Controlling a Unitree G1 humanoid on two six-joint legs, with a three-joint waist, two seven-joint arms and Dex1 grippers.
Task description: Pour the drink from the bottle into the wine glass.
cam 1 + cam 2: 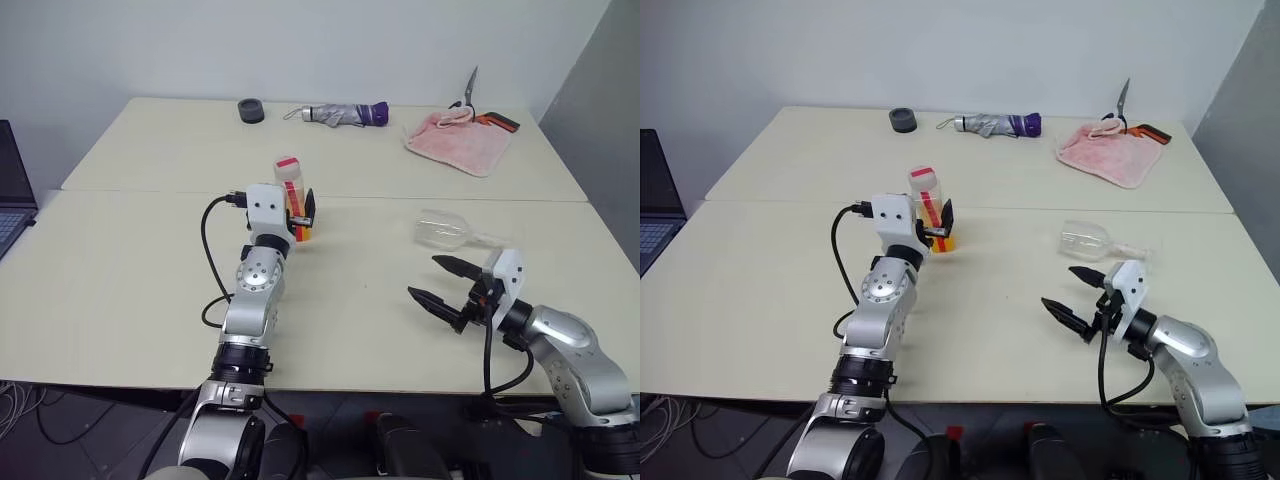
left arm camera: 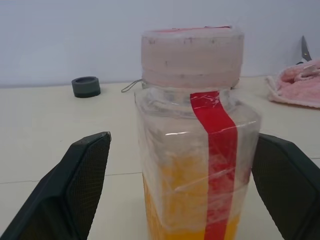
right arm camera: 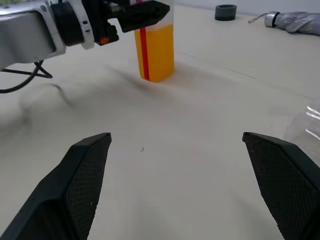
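Note:
The bottle stands upright on the table near the seam, with a pale pink cap and a red strip down its clear body. The orange drink fills its lower part. My left gripper is open, one finger on each side of the bottle with a gap on both sides, as the left wrist view shows. The wine glass lies on its side on the table to the right, its stem pointing right. My right gripper is open and empty, just in front of the glass, hovering above the table.
At the back of the table are a black ring, a folded grey-purple umbrella, a pink towel and scissors. A laptop sits at the far left edge.

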